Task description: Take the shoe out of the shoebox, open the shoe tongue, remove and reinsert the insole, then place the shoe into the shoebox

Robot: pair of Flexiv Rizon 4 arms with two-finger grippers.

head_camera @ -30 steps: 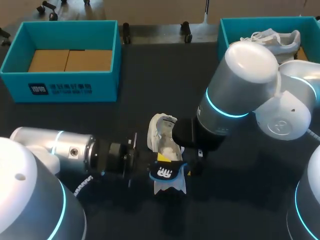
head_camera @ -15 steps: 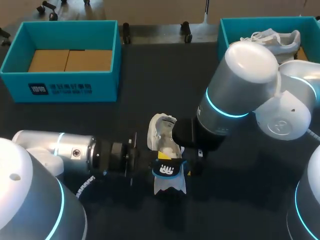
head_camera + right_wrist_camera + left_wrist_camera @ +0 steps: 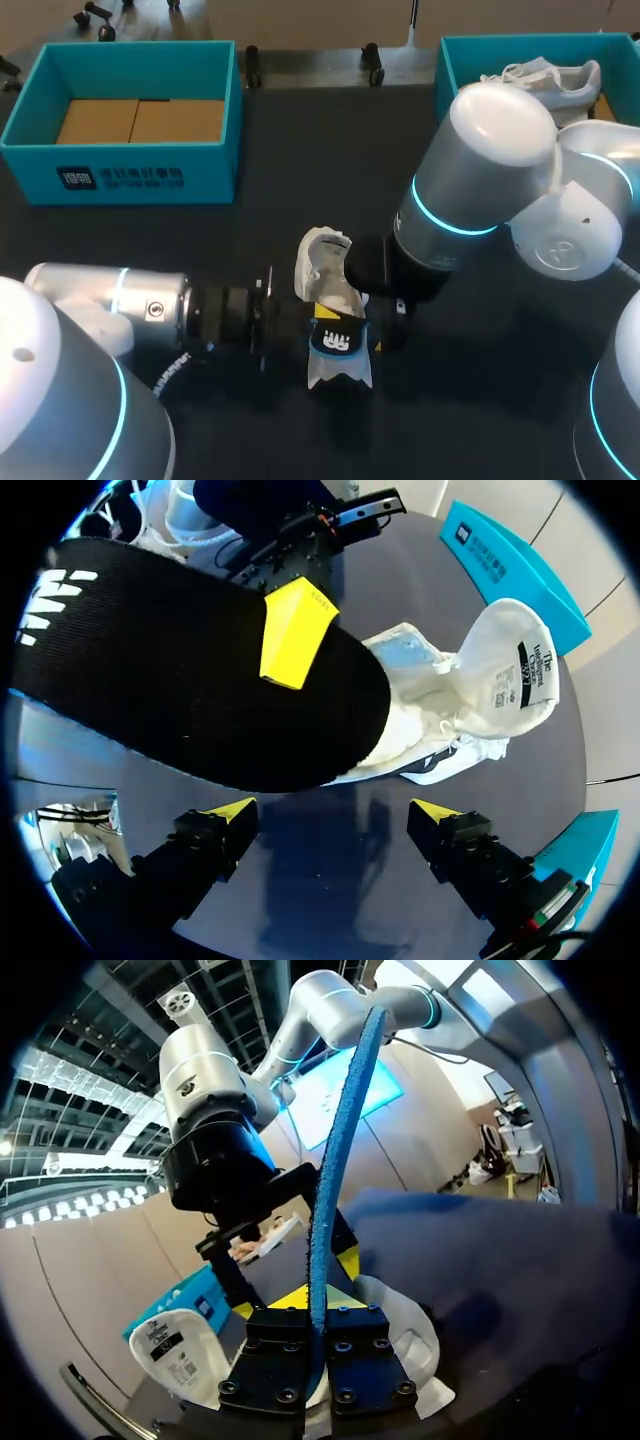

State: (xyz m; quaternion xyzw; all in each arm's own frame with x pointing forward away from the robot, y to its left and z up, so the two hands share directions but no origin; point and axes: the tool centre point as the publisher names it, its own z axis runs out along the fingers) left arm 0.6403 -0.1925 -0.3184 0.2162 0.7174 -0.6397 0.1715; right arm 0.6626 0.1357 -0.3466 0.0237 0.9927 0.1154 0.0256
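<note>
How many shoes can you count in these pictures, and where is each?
2. One white shoe stands mid-table. The other shoe lies in the teal box at the far right corner. The right arm hides part of that box, so more may be unseen.

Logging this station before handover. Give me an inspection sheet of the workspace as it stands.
Surface: dark table.
Job's things: white shoe mid-table, tongue open; insole out, held at the shoe; left shoebox holds cardboard; right shoebox holds a second shoe.
Clutter: nothing seen.
Grippers: left gripper shut on the insole; right gripper open beside the shoe.
Cables: cable loops at the left arm's wrist.
Surroundings: legs on casters beyond the table's far edge.
</note>
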